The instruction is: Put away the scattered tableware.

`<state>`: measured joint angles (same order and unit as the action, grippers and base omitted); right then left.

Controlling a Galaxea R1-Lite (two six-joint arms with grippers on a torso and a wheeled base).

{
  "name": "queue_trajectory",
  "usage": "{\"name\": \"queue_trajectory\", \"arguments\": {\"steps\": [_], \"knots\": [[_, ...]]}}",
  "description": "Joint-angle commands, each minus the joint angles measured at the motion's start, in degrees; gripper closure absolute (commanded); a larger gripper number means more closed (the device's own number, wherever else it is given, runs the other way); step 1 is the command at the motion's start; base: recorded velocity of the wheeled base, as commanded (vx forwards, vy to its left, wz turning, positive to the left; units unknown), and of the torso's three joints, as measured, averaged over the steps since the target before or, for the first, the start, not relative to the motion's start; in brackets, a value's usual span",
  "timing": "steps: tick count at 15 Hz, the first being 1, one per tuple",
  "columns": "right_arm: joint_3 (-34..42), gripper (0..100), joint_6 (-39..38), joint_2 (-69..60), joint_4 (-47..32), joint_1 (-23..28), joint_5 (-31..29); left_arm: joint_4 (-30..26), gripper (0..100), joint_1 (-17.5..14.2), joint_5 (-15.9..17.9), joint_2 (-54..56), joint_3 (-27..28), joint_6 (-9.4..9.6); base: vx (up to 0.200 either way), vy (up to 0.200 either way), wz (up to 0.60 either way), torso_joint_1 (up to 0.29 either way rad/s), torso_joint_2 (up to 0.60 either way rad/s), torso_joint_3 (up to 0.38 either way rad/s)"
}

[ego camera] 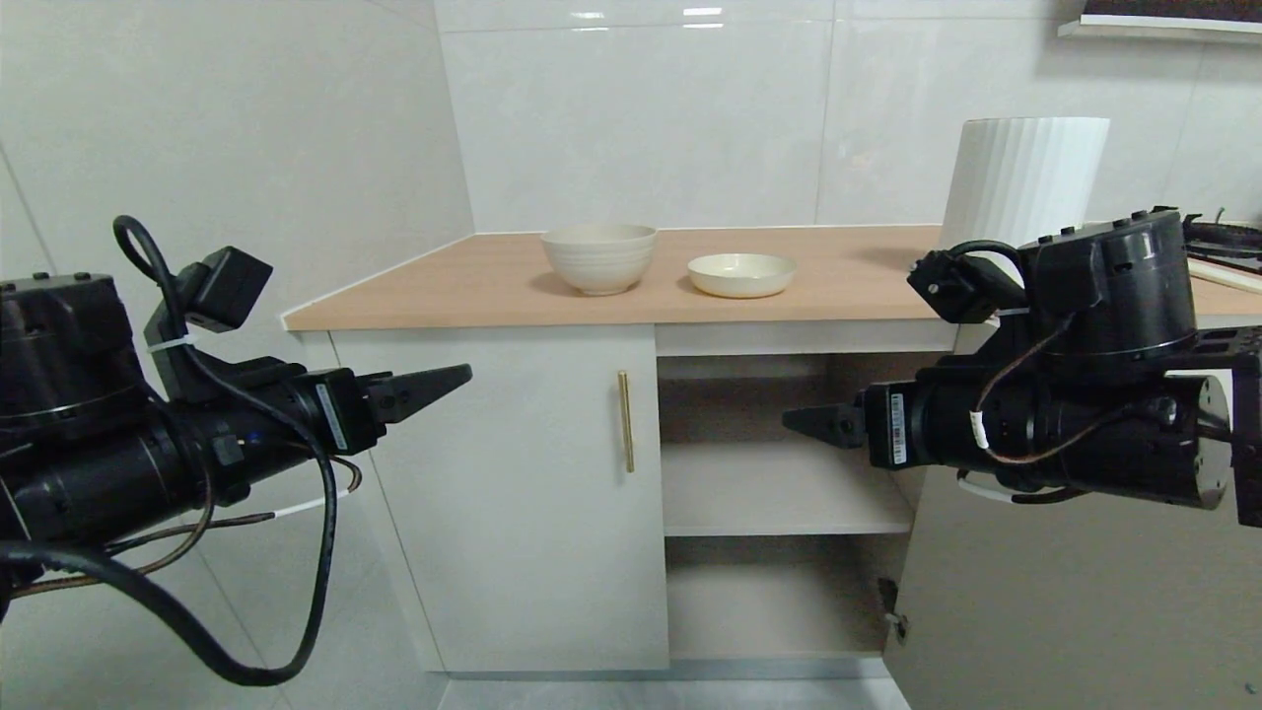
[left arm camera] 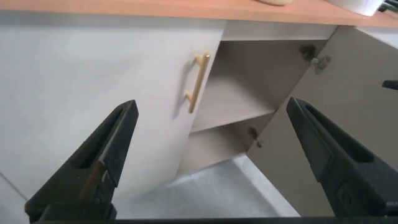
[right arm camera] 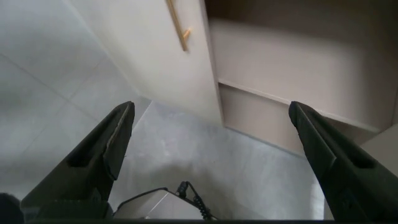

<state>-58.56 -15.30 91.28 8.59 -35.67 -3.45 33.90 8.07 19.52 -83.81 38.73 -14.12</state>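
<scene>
Head view: bowl beside dish (apart) on wooden countertop

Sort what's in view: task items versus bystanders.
Task items: cream ribbed ceramic bowl; shallow cream ceramic dish; open white cabinet shelf, the likely place to put them.
Bystanders: tall white fluted container; closed white cabinet door with brass handle.

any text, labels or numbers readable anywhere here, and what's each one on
Sticker on the left gripper: barcode-like print, too small to read.
Sticker on the right gripper: likewise too small to read.
Bowl, shallow dish, cabinet door: no print.
</scene>
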Motion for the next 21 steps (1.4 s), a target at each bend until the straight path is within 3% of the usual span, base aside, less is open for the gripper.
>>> {"name": "queue_trajectory", "arguments": {"steps": [1,13,21], "knots": [[0.0,0,0.0,0.2,0.0,0.0,0.0,0.0,0,-0.1,0.1,-0.3,0.2,-0.56,0.0,0.2,0.0,-0.002,0.01,-0.002],[0.2,0,-0.1,-2.5,-0.1,0.0,0.6,-0.8,0,0.3,0.3,1.2,0.2,0.05,0.0,0.017,0.0,0.0,0.0,0.0],[0.8,0,-0.7,-5.5,-2.7,-0.1,1.0,-2.0,0,0.0,0.3,1.5,0.9,0.05,0.2,0.0,0.0,0.0,0.0,0.004]]}}
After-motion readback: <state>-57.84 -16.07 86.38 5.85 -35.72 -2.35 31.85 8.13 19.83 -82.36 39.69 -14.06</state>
